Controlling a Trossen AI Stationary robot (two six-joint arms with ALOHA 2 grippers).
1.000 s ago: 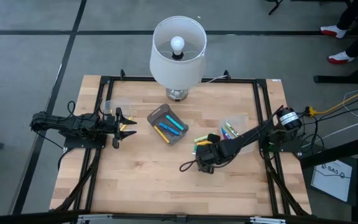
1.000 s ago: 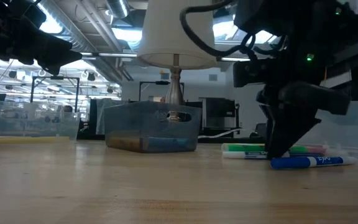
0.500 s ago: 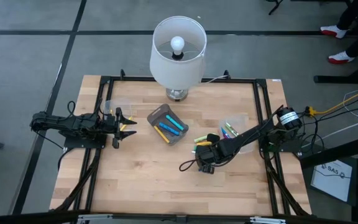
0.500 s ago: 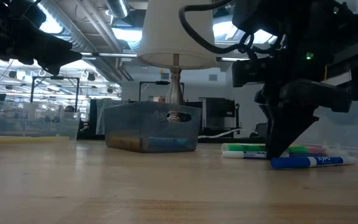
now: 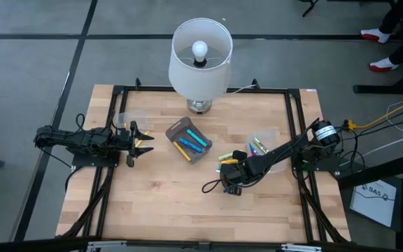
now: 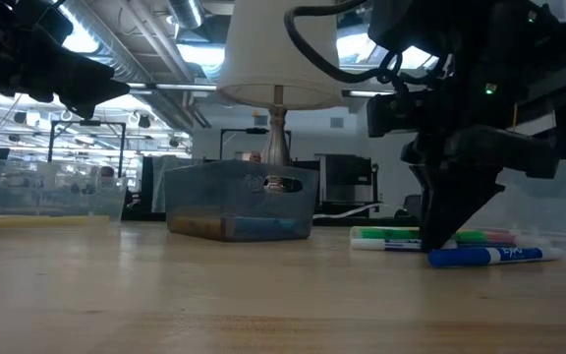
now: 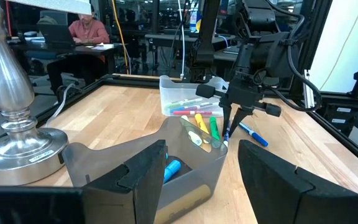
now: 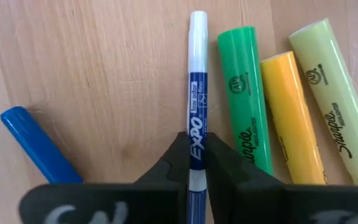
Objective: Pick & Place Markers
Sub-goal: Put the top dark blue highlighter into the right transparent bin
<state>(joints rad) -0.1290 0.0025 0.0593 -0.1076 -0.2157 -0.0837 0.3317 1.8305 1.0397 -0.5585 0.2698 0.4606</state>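
Pinching the thin blue-and-white marker between my right gripper fingers, I have it clamped low in the centre of the right wrist frame, flat on the table. The hold sits near the middle of the barrel, so I judge a lift is unlikely to let either end droop or twist out. The green highlighter lies just beside my finger, with the orange highlighter and the yellow highlighter next along; rising crooked could nudge them. A second blue marker lies at the frame's lower left. My left gripper hangs spread and empty at centre left of the high view, near the grey bin already holding markers. The pinched marker's lower end is hidden behind my fingers. From above my arm covers most of it.
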